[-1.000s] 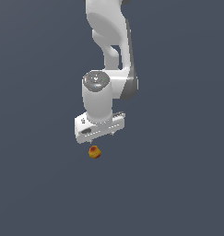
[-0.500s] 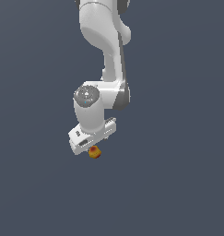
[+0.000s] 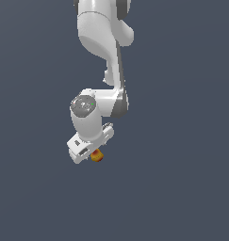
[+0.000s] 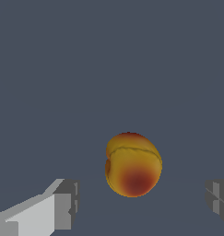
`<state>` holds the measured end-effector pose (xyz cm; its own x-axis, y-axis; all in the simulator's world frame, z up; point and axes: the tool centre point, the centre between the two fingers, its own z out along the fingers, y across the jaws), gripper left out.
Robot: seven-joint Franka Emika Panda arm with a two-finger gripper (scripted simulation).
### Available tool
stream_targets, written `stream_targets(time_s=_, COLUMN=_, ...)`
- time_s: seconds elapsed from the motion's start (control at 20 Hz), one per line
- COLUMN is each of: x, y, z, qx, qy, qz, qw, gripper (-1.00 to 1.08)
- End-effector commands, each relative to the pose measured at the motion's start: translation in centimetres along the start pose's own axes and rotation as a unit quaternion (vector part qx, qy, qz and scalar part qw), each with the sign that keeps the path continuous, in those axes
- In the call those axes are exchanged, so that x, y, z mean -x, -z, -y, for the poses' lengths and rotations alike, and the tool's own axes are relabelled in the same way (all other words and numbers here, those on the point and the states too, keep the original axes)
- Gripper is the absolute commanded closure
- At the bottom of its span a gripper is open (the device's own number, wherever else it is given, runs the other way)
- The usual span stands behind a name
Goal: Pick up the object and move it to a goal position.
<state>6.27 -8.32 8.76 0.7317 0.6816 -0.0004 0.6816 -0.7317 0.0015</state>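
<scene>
Object between wide-spread pincer fingers, touching neither.

The exterior view looks from off the arm, at some distance, and takes in the white arm running from the top centre of the frame down to the gripper just left of centre, against a plain dark grey-blue ground. The wrist view sits on the arm itself and faces out past the two fingertips, which show at the lower corners of its frame. It is very close: the object fills much of the middle there. Both views share the object and the fingertips; in the exterior view they are small.
</scene>
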Motion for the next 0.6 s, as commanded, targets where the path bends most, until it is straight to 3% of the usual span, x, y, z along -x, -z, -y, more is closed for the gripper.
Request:
stream_targets(time_s=0.0, x=0.0, y=-0.2, z=-0.2, qx=0.000, qy=0.008, qz=0.000, qw=1.0000, gripper=-0.92)
stream_targets(time_s=0.55, x=0.1, y=-2.2, z=-0.2, qx=-0.001, qy=0.009, qz=0.000, qw=1.0000, gripper=-0.92)
